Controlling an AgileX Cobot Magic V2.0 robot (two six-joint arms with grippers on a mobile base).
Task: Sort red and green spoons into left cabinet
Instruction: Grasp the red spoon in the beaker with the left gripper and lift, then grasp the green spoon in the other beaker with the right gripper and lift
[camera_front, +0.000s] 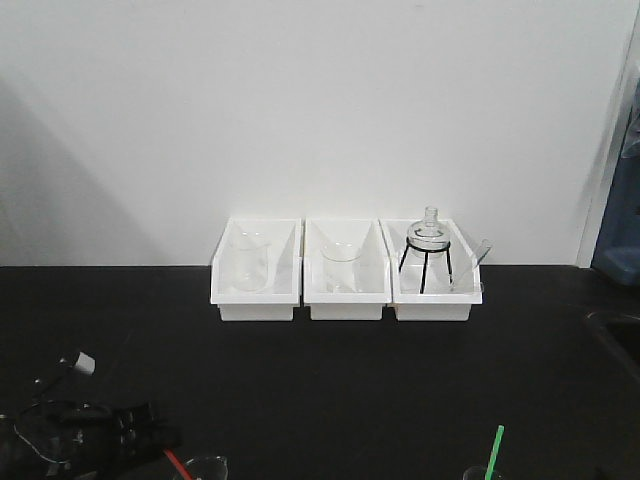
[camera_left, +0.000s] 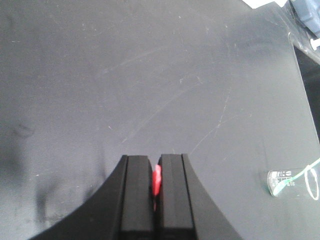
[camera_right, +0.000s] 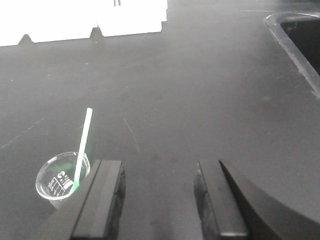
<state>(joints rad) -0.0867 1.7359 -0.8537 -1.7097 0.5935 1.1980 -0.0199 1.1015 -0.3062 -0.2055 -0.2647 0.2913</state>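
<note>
Two spoons, two very different situations here. The red spoon (camera_left: 157, 181) is pinched in the left gripper (camera_left: 154, 162). The wrist view shows the jaws pressed together on it with only a sliver of bright red plastic peeking out of the slot, so I can't tell which part of it is being held. In the front view a thin red line sticks out from that gripper low over the black table (camera_front: 350, 380), near the bottom left corner. The green spoon (camera_right: 83, 140) isn't grabbed yet. It stands tilted in a small clear beaker (camera_right: 57, 182), bowl end presumably down inside, with the long straight handle leaning up past the rim. That's handy imo, since a thin handle poking into the air is way easier to grip than one lying flat on the tabletop. The right gripper (camera_right: 159, 172) hangs just beside that beaker with its jaws spread wide and nothing between them. The beaker sits off to one side, so my guess is the gripper needs to shift sideways before closing on the handle. No cabinet shows in any view, only three white bins (camera_front: 342, 270) of glassware by the wall and a sink (camera_right: 295, 35) edge, so neither spoon looks close to sorted.
</note>
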